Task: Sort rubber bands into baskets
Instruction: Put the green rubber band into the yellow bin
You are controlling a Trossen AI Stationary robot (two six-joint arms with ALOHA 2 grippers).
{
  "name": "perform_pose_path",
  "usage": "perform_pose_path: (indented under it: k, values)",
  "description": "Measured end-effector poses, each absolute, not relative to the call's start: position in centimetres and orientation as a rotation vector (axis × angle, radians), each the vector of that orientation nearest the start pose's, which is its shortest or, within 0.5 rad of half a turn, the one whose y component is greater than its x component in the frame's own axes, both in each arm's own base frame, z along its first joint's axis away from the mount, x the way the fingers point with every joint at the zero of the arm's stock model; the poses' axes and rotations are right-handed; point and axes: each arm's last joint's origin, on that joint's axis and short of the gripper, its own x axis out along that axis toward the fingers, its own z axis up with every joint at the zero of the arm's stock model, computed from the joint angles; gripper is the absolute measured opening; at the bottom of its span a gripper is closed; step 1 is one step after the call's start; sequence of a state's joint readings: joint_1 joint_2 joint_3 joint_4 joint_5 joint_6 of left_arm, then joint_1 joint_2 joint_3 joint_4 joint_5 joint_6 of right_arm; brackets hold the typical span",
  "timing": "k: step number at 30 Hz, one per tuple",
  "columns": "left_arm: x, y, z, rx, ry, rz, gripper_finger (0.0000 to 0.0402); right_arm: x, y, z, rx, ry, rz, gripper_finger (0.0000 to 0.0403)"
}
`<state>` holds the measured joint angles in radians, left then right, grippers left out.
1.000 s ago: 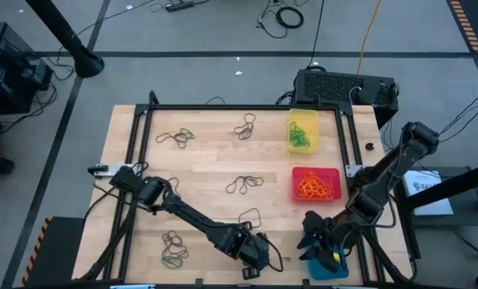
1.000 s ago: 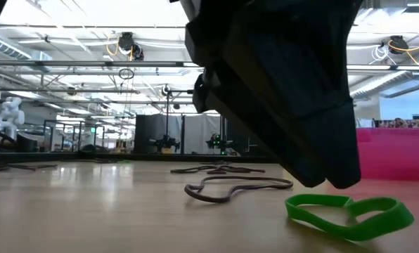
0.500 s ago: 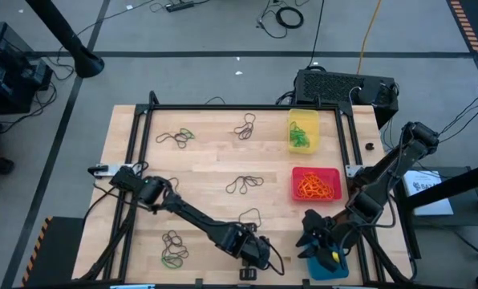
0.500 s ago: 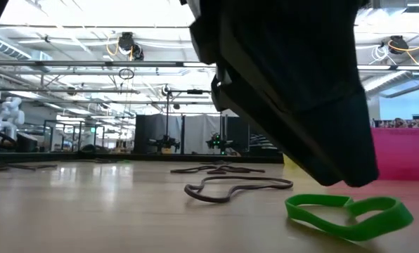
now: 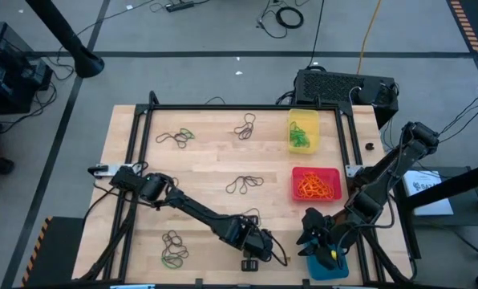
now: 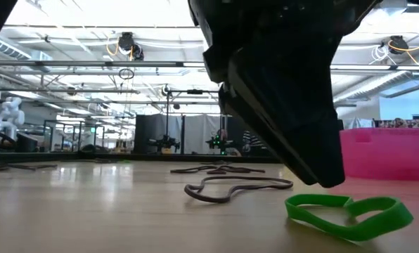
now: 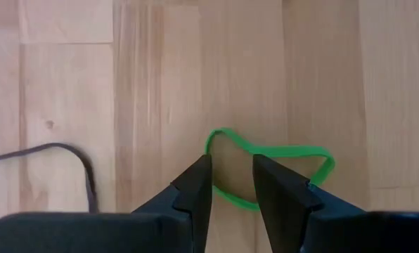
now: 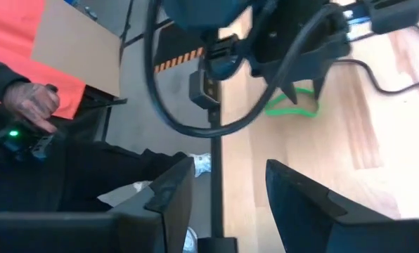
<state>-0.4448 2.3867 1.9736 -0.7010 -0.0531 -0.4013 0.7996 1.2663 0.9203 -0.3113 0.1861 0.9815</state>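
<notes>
Since the earlier frame the left tool [image 5: 259,245] had barely shifted, while the right arm had kept its place.

High view: the left tool sat at lower centre. The right tool [image 5: 319,245] hung over the blue basket [image 5: 329,269] at lower right. The red basket [image 5: 316,184] with orange bands lay right of centre, the yellow basket [image 5: 303,131] with green bands at upper right. Dark rubber bands [image 5: 245,184] lay scattered mid-frame.

Low view: a green band [image 6: 350,211] lay at lower right, beneath the dark bulk of the left arm.

Left wrist view: the left tool [image 7: 232,179] stood parted and empty, its tips over the green band [image 7: 280,165] at lower centre.

Right wrist view: the right tool [image 8: 227,193] stood part open, grasping nothing; a person's hand [image 8: 30,102] showed at the left.
</notes>
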Motion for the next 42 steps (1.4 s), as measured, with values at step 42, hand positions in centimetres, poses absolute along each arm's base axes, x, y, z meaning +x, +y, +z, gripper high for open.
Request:
perform_pose_path:
  k: [42]
  values:
    - [46.4,-20.5,13.8,-0.097,1.156,-0.14,0.0008,19.7,17.3,26.3,0.582,0.863,0.15,0.0169]
